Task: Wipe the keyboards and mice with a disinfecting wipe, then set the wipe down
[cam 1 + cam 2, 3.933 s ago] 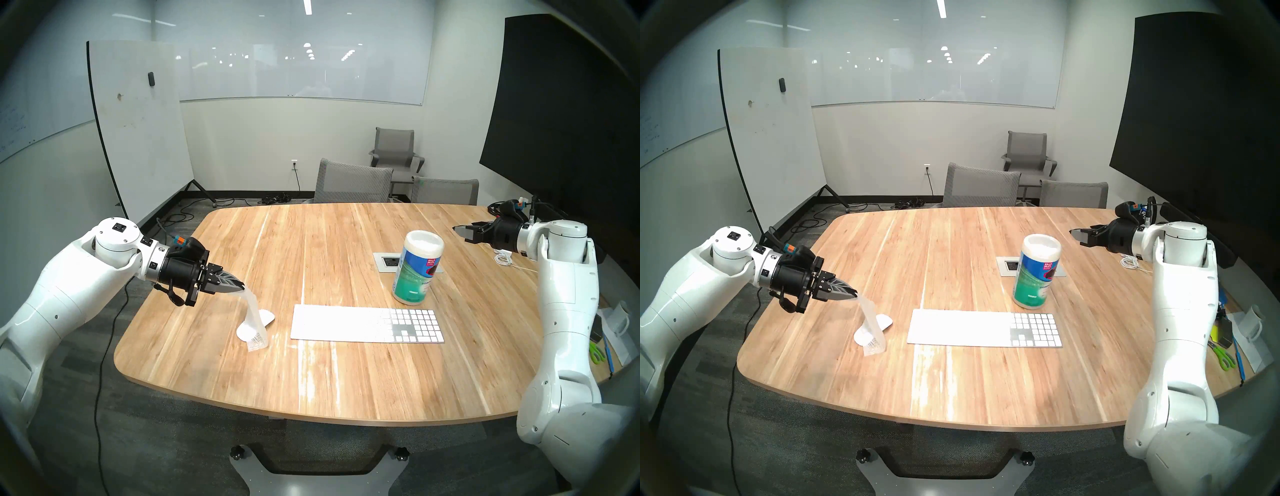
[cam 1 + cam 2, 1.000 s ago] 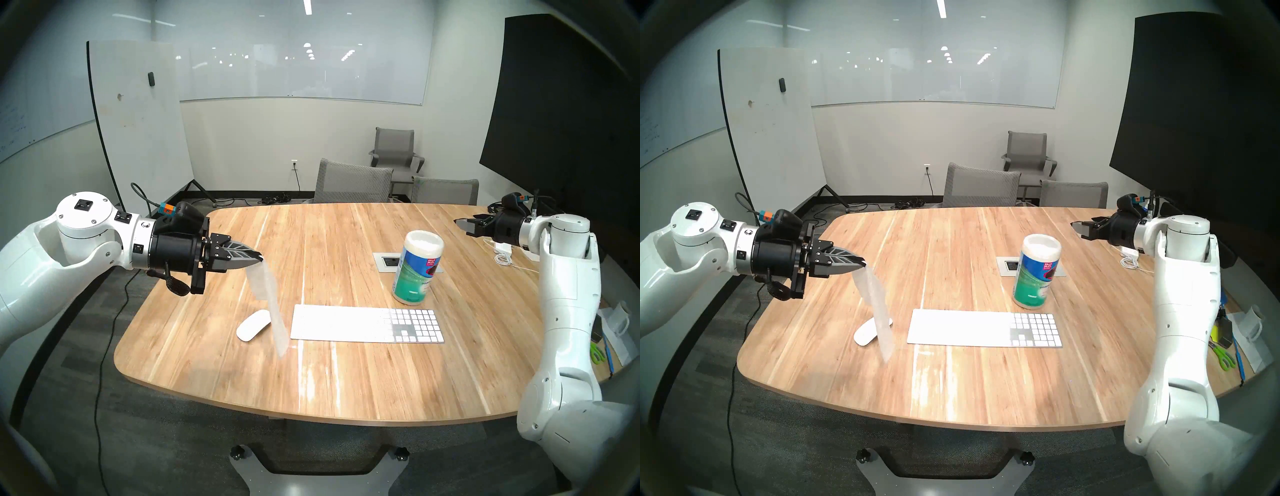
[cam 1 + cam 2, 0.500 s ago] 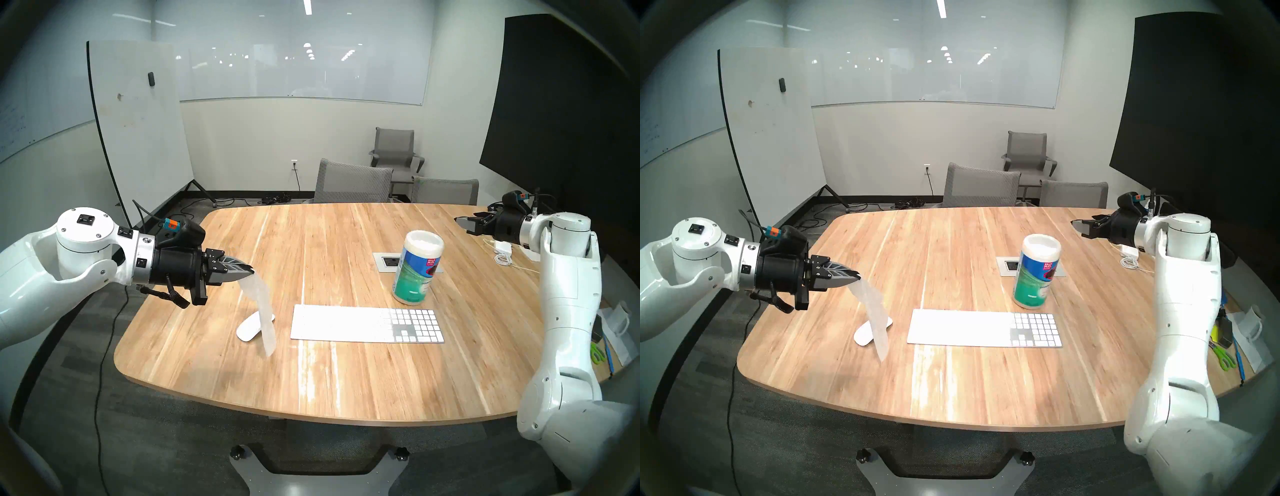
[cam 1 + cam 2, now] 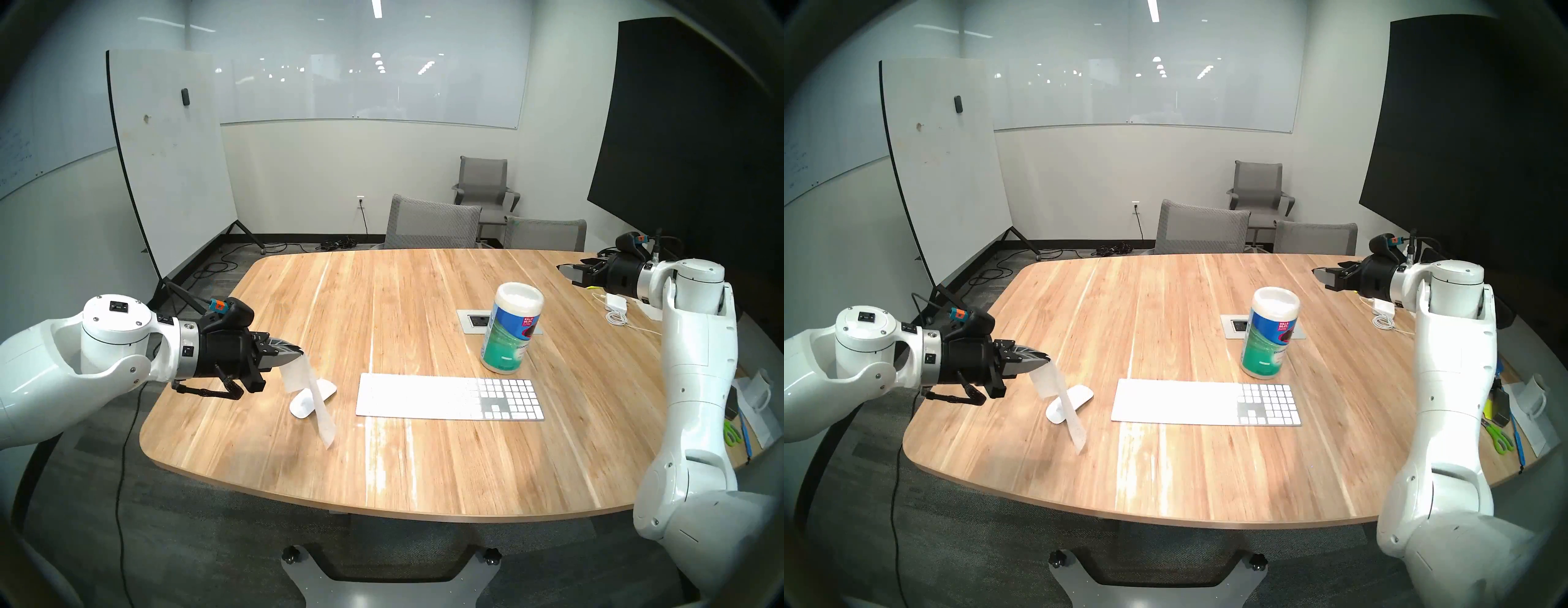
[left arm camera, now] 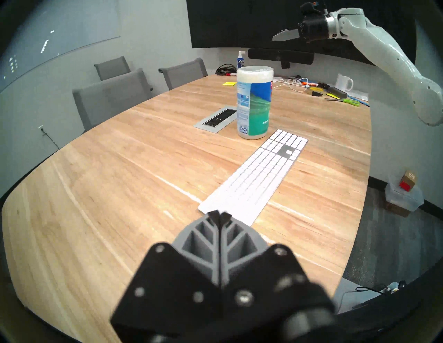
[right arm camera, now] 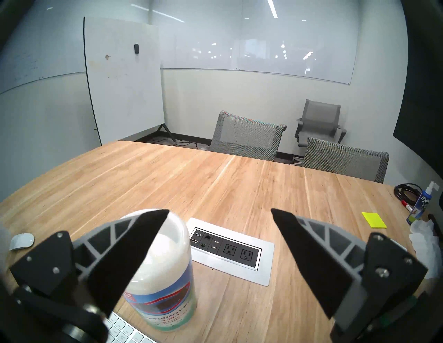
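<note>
My left gripper [image 4: 300,352] is shut on the top of a thin white wipe [image 4: 316,399], which hangs limp in the air in front of the white oval mouse [image 4: 324,388]. The same grip shows in the right head view, gripper [image 4: 1048,359], wipe [image 4: 1069,407], mouse [image 4: 1083,397]. The slim white keyboard [image 4: 449,397] lies to the right of the mouse; it also shows in the left wrist view [image 5: 256,177], beyond the shut left gripper [image 5: 218,214]. My right gripper [image 4: 566,271] is open and empty, high at the far right. It also shows in the right wrist view [image 6: 219,213].
A blue-green wipes canister [image 4: 511,329] stands behind the keyboard, next to a power outlet plate [image 4: 475,320]. A white adapter with cable [image 4: 615,308] and clutter with scissors [image 4: 732,435] lie at the right edge. Grey chairs [image 4: 432,220] stand beyond the wooden table [image 4: 424,467].
My left gripper is a little higher than at first, in nearly the same place, with the wipe, which hangs in the air in front of the mouse. The right arm has hardly moved.
</note>
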